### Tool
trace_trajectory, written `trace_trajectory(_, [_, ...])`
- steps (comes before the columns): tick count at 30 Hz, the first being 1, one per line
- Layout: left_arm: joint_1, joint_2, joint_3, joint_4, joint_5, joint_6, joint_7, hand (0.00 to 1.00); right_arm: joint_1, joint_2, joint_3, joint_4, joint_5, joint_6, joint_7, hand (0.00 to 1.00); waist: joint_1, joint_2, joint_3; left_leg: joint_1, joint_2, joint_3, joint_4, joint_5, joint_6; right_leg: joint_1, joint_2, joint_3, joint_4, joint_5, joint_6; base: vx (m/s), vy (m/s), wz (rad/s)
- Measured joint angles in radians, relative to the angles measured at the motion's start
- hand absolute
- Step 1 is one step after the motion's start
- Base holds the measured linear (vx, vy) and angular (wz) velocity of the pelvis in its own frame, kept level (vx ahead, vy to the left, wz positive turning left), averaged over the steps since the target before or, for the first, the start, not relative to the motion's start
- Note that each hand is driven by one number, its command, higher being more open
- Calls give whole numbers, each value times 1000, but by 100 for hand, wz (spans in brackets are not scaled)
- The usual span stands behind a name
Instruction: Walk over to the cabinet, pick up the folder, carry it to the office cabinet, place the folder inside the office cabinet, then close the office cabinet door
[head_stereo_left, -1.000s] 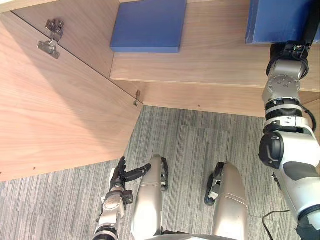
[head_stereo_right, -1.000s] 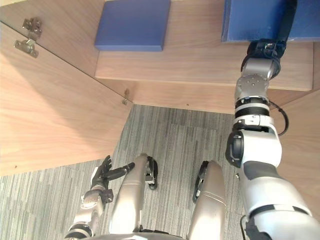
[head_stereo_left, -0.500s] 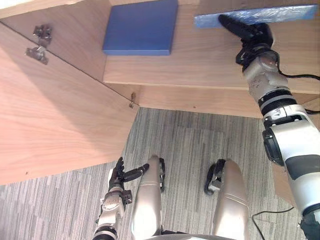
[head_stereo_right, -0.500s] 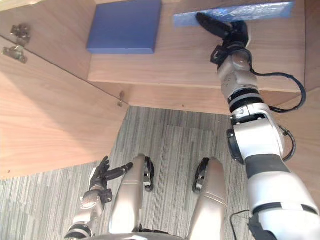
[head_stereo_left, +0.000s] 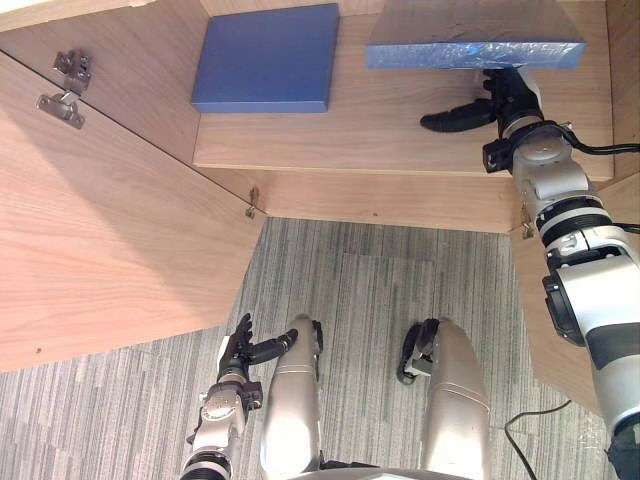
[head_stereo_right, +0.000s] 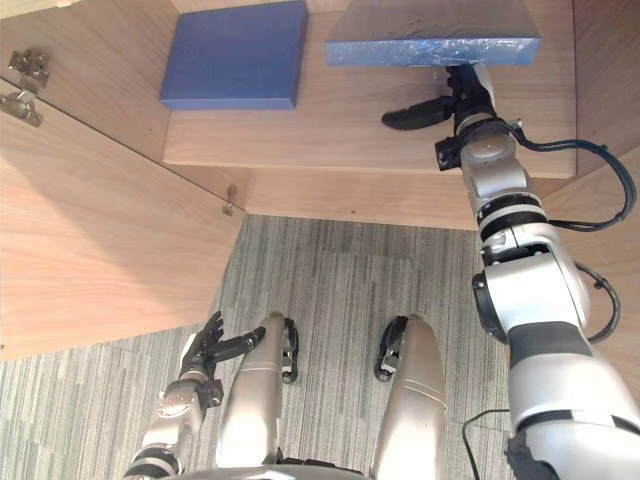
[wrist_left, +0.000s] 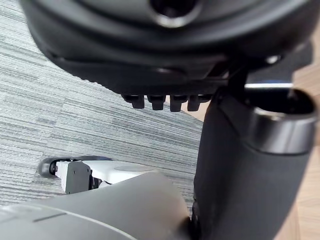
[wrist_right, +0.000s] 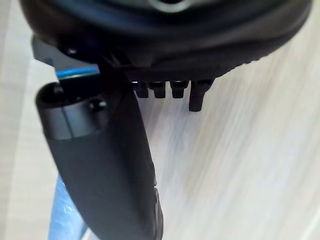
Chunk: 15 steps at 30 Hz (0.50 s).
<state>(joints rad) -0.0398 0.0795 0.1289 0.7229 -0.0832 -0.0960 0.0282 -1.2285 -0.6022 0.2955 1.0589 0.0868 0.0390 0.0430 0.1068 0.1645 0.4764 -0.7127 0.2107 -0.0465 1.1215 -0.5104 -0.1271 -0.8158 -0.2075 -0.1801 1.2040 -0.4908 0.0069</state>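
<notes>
Tilted on the cabinet shelf (head_stereo_left: 400, 130), the blue folder (head_stereo_left: 475, 45) is at about 1 o'clock in your head view, so it looks like it is already where it belongs. Its near edge is not yet all the way down on the wood.

Your right hand (head_stereo_left: 510, 100) is right below it. The hand is open: the thumb (head_stereo_left: 455, 118) sticks out toward 9 o'clock, clear of the folder, and the fingers (wrist_right: 172, 91) look straight. It has hold of nothing, which fits a hand that is letting go.

A second blue folder (head_stereo_left: 265, 58) lies flat at 11 o'clock, well apart, so the two do not bump.

The cabinet door (head_stereo_left: 110, 240) stands wide open at 9 o'clock and has to be shut next, I think. Your left hand (head_stereo_left: 238, 352) hangs loose and open at 7 o'clock, near the door's bottom edge.
</notes>
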Motion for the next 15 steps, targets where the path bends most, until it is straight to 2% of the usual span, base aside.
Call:
trace_trajectory(2, [3, 5, 1, -4, 6, 0, -17, 100, 33, 1, 9, -29, -118, -16, 36, 100, 0, -5, -2, 1, -2, 6, 1, 0, 0, 0, -2, 5, -2, 3, 3, -4, 14, -2])
trace_trajectory(5, [10, 11, 5, -7, 6, 0, -35, 100, 101, -2, 91, -105, -330, -29, 43, 100, -1, -20, -7, 5, -3, 16, 0, 0, 1, -2, -2, 14, -7, 8, 10, 13, 12, -7])
trace_trajectory(7, [18, 14, 7, -12, 6, 2, -39, 100, 179, -21, 149, -200, -419, -30, 46, 100, -1, -42, -14, 13, 3, 27, -5, 0, 1, -2, 6, 22, -14, 12, 12, 23, -3, -15])
trace_trajectory(10, [22, 15, 15, -12, 7, 11, -36, 100, 287, -26, 176, -354, -483, -36, 59, 100, -8, -67, -14, 35, 20, 42, -21, 0, 1, 5, 30, 34, -36, 24, 8, 36, -10, -26])
trace_trajectory(12, [25, 16, 15, -12, 7, 12, -35, 100, 328, -28, 193, -417, -492, -45, 65, 100, -14, -71, -13, 47, 32, 48, -25, -1, 0, 13, 41, 36, -45, 27, 7, 28, -15, -24])
trace_trajectory(13, [26, 25, 16, -12, 7, 18, -35, 100, 369, -25, 201, -478, -515, -47, 78, 100, -20, -88, -12, 66, 36, 63, -39, -1, -1, 17, 46, 44, -47, 27, 7, 40, -39, -21])
trace_trajectory(15, [28, 35, 17, -11, 7, 23, -35, 100, 413, -24, 205, -537, -528, -57, 91, 100, -28, -98, -12, 74, 44, 67, -46, -2, -3, 20, 57, 47, -53, 29, 7, 36, -48, -18])
